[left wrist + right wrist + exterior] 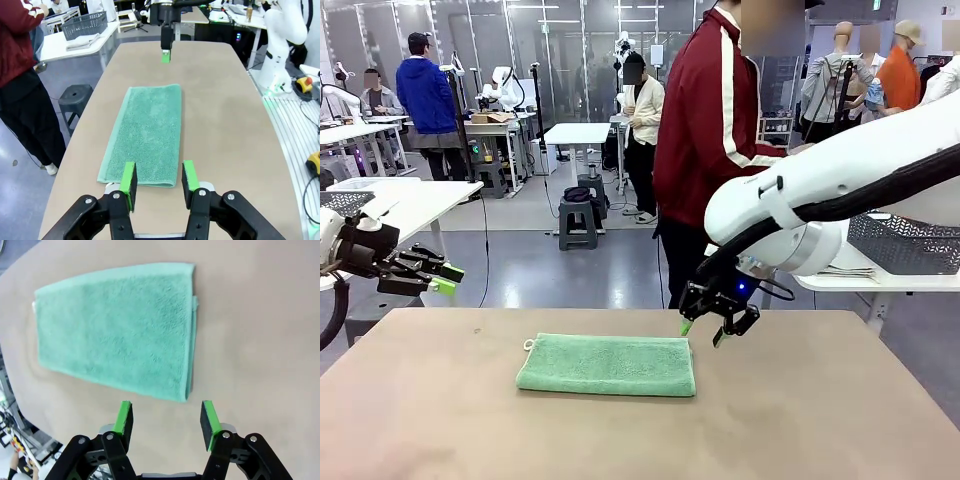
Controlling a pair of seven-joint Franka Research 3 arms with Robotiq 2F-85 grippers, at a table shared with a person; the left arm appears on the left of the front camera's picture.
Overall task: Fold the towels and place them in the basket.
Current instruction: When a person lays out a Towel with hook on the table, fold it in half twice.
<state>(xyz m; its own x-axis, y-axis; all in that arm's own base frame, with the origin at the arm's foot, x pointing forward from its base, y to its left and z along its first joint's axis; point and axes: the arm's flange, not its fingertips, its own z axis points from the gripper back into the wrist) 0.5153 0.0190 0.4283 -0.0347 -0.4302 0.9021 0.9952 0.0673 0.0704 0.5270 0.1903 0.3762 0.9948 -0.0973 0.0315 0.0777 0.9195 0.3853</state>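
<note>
While your left pincer (449, 281) and right pincer (702, 333) hang spread, empty, you risk unfolding the folded mint-green terry towel (607, 364) by pinching one layer.

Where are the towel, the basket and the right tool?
towel (608, 364), front view, middle of its top face.
basket (905, 245), front view, its mesh wall.
right tool (702, 334), front view, between its fingertips.

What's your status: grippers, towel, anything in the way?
Left gripper open, off left edge of tan table. Right gripper open, near right end of mint-green terry cloth towel. Towel folded, flat. Person in maroon jacket beyond far edge.
</note>
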